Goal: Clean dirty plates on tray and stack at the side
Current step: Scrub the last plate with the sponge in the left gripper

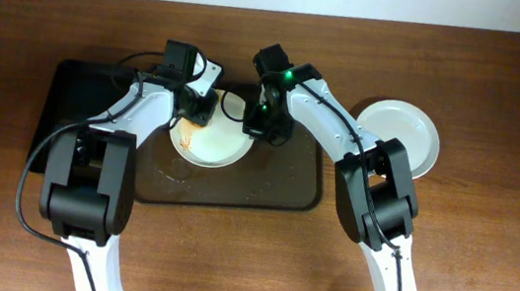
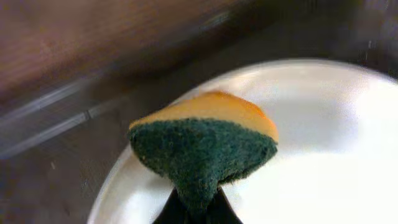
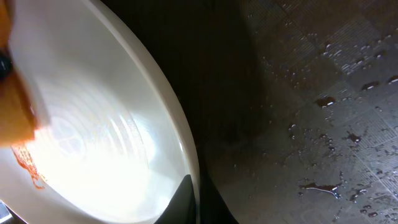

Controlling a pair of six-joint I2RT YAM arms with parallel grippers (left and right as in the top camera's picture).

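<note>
Closest in, the left gripper point(image 2: 196, 208) is clamping a green-and-yellow sponge point(image 2: 205, 143) by its lower edge. The sponge's long axis is running across the left wrist view, its green scouring face turned toward the camera and its yellow back facing away, over the far edge of the dirty plate point(image 2: 323, 155). The right gripper point(image 3: 189, 199) is pinching that plate's rim on the opposite side, apparently steadying it. Orange sauce streaks point(image 3: 28, 165) are showing near the sponge, so the wiping is looking unfinished. The plate, being round, is pointing no particular way; it is lying roughly level near the middle of the tray point(image 1: 274, 192), whose long axis is running left to right and whose floor is carrying water droplets point(image 3: 323, 99). Farther off, a second plate point(image 1: 403, 133) is sitting plain white on the table point(image 1: 487, 243) to the right; whether another is lying under it I cannot tell.
</note>
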